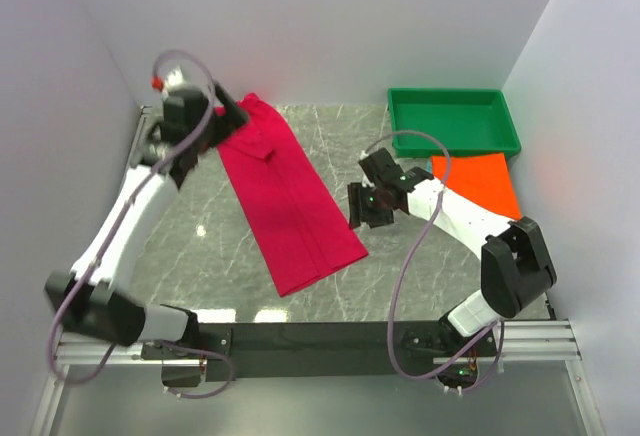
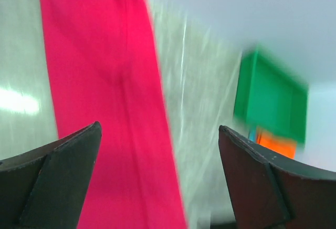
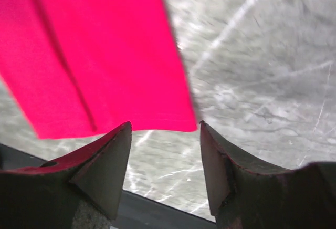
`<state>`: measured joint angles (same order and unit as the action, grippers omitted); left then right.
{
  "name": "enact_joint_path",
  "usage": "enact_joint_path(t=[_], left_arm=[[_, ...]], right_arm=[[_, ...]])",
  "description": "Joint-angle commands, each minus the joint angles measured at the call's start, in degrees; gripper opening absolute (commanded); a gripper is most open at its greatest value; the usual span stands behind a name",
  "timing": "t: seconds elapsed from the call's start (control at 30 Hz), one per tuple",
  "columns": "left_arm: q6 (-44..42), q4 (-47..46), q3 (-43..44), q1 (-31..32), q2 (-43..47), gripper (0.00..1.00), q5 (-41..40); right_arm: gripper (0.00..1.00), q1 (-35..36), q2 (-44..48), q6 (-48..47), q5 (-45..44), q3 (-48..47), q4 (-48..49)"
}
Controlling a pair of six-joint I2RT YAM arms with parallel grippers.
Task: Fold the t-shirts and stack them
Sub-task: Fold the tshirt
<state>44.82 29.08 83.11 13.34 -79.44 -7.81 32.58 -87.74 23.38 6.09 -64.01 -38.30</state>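
Observation:
The crimson-pink t-shirt [image 1: 285, 196] lies on the marble table as a long narrow strip, running diagonally from back left to front middle. My left gripper [image 1: 228, 108] hovers open over its far end, and the left wrist view shows the pink cloth [image 2: 105, 82] below the wide-apart jaws of that gripper [image 2: 158, 126], touching neither. My right gripper [image 1: 358, 214] is open beside the strip's near right corner. In the right wrist view the cloth's hem [image 3: 94, 45] ends just beyond the empty right gripper [image 3: 165, 125]. A folded bright orange t-shirt [image 1: 478, 181] lies at the right.
A green plastic tray [image 1: 400, 121] stands at the back right corner, just behind the orange shirt, and shows blurred in the left wrist view [image 2: 268, 97]. White walls close in the table on the left, back and right. A black rail runs along the near edge.

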Motion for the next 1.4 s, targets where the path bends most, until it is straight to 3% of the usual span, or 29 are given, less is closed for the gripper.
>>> enact_joint_path(t=[0.0, 0.17, 0.37, 0.67, 0.97, 1.37], left_arm=[[8.2, 10.6, -15.4, 6.8, 6.7, 0.97, -1.3], [19.2, 11.3, -32.7, 17.1, 16.0, 0.9, 2.5], [26.7, 6.3, -41.4, 25.8, 14.7, 0.79, 4.3], [30.4, 5.1, -42.4, 31.8, 3.3, 0.7, 6.0], [29.3, 7.8, -39.6, 33.7, -4.0, 0.69, 6.0], [28.9, 9.8, -38.6, 35.0, -5.0, 0.61, 6.4]], right_arm=[[0.61, -2.2, 2.7, -1.0, 1.7, 4.2, 6.3], [0.61, -3.0, 1.1, -1.6, 0.5, 6.9, 7.5], [0.57, -3.5, -0.2, -1.3, 0.7, 9.1, 9.6], [0.54, -3.5, -3.0, -1.8, 0.9, 8.9, 9.3], [0.55, -3.5, -4.4, -2.1, -1.5, 8.4, 7.7], [0.54, -1.1, -7.6, -3.6, 2.0, 8.6, 5.2]])
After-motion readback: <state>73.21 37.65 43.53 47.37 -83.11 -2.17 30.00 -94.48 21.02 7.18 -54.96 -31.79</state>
